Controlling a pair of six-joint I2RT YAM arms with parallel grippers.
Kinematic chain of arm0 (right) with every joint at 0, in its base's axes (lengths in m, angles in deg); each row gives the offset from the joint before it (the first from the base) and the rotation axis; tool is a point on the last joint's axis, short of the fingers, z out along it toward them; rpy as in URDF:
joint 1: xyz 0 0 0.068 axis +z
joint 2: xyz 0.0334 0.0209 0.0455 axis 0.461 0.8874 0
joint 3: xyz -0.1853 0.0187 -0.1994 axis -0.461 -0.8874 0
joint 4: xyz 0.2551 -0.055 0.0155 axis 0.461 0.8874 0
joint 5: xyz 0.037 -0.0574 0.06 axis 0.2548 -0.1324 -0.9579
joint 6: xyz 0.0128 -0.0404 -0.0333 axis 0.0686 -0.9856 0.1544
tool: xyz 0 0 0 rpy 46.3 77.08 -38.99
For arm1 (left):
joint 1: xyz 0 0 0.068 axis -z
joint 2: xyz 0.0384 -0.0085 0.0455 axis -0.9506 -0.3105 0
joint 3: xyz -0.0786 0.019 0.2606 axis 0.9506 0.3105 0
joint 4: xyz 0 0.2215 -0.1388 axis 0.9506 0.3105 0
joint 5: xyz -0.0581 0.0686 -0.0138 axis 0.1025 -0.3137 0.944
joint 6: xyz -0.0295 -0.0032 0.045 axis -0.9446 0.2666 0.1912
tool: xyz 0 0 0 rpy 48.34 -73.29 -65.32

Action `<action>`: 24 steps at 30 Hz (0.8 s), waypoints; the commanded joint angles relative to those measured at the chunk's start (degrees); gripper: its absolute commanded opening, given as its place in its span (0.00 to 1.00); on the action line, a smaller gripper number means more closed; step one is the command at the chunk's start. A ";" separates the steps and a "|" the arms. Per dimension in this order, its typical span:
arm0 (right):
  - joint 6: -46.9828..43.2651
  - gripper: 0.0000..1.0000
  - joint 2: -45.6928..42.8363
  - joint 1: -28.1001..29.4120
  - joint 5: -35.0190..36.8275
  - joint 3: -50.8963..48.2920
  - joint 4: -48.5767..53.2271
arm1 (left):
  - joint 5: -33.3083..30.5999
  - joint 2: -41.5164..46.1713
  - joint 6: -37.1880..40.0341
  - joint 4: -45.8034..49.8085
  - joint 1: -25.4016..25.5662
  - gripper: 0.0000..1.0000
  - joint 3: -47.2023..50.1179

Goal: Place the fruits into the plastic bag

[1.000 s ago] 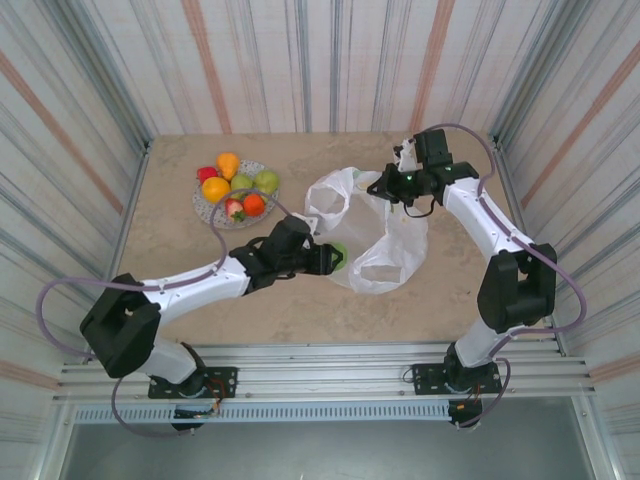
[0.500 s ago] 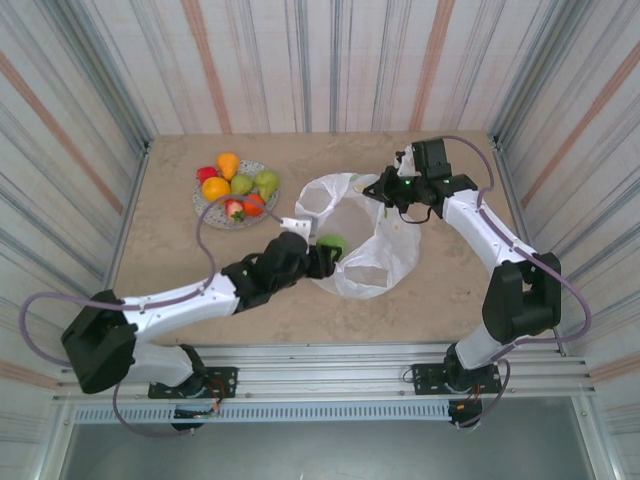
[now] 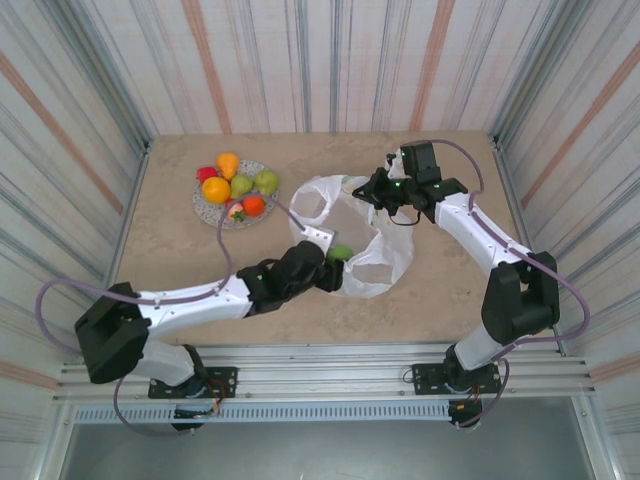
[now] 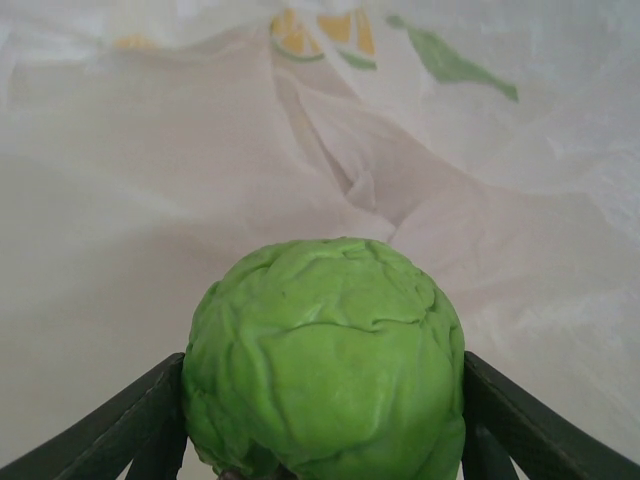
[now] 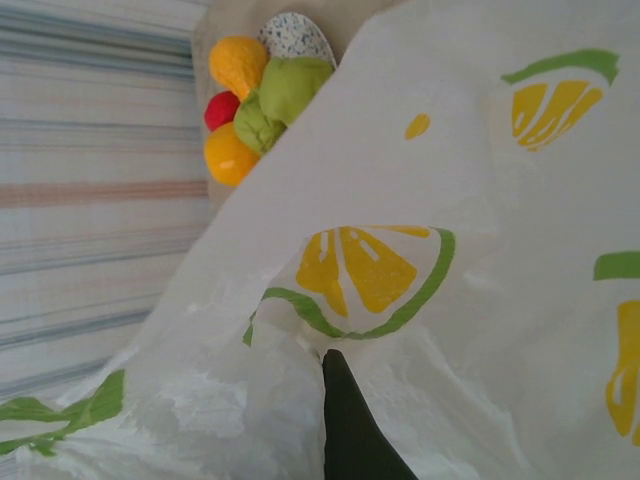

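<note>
Holding a wrinkled green fruit (image 4: 325, 360) between the fingers of my left end effector (image 3: 334, 260), the plastic bag (image 3: 390, 262) just ahead; my right end effector (image 3: 378, 191) is pinched closed on its rim.

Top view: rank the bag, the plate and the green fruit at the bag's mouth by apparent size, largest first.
1. The bag, largest.
2. The plate, clearly smaller.
3. The green fruit, smallest by far, even though it is partly hidden.
</note>
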 commanded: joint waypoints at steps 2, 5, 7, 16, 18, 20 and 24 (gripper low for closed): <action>-2.24 0.00 -0.36 -0.08 -3.79 0.58 3.57 | 0.95 -4.29 5.02 0.49 -4.12 0.67 -4.93; 1.73 0.00 -2.02 -0.47 -6.82 -2.17 0.51 | 0.22 -8.12 7.62 -1.01 -5.12 0.68 -7.26; 7.33 0.00 -4.08 -0.70 -8.14 -4.70 -4.67 | -0.75 -10.58 9.35 -1.43 -5.10 0.68 -9.11; 20.09 0.00 -9.17 -1.97 -8.81 -10.57 -12.22 | -6.53 -19.81 5.23 -9.44 -5.43 0.73 -10.24; 22.87 0.00 -9.21 -2.39 -9.26 -12.95 -15.61 | -6.83 -22.10 3.45 -10.72 -5.43 0.77 -10.65; 24.70 0.00 -8.98 -2.42 -9.35 -14.74 -18.06 | -5.94 -23.86 2.52 -11.06 -5.40 0.79 -11.50; 25.37 0.00 -8.43 -2.71 -9.33 -16.76 -19.99 | -4.00 -24.45 2.45 -10.55 -5.45 0.84 -12.16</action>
